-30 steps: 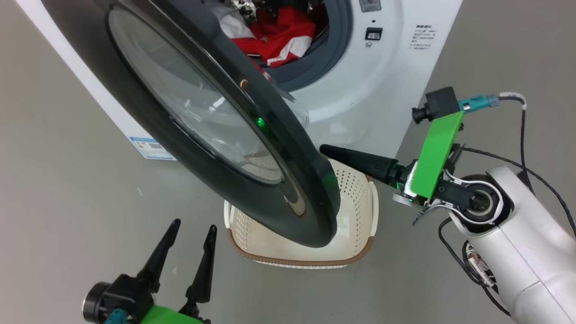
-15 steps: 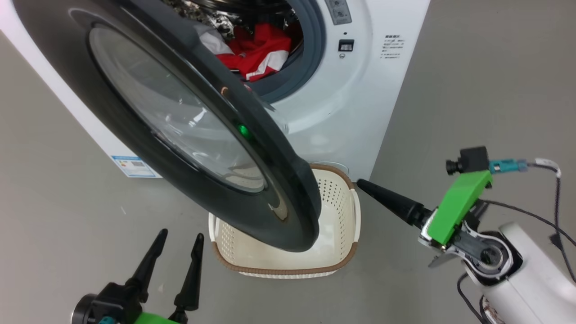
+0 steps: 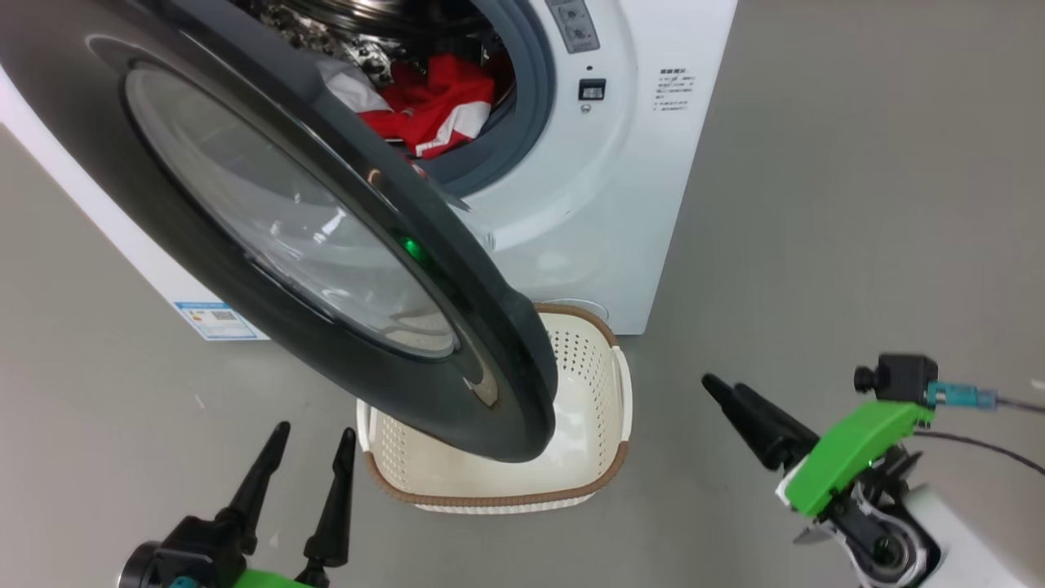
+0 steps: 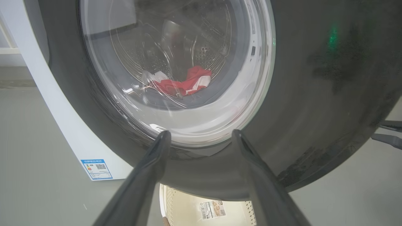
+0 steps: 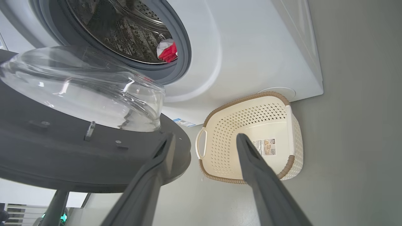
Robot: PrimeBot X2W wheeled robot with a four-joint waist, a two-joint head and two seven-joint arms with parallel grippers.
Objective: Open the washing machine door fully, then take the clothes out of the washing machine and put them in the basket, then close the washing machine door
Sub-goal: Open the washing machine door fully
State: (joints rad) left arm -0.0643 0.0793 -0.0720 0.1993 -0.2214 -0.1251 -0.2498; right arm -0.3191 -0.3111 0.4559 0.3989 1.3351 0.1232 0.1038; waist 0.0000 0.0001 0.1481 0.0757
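The washing machine door (image 3: 286, 229) stands partly open, its black rim hanging over the cream basket (image 3: 584, 384) on the floor. Red and white clothes (image 3: 424, 106) lie in the drum of the washing machine (image 3: 637, 163). My left gripper (image 3: 316, 431) is open, low at the left, below the door's rim. In the left wrist view, the left gripper (image 4: 201, 133) faces the door (image 4: 314, 94), with the clothes (image 4: 185, 84) seen through the glass. My right gripper (image 3: 722, 384) is open and empty, to the right of the basket. The right wrist view has the right gripper (image 5: 205, 135) between the door (image 5: 62, 157) and the basket (image 5: 251, 116).
A blue label (image 3: 212, 320) sits low on the machine's front. Grey floor stretches to the right of the machine and around the basket. A paper label (image 5: 266, 147) lies on the basket's bottom. The door's clear glass bowl (image 5: 94, 94) bulges toward the drum.
My right gripper has drawn back from the door's edge, down and to the right of the basket. The head camera has shifted. The door keeps its angle and the left gripper stays still.
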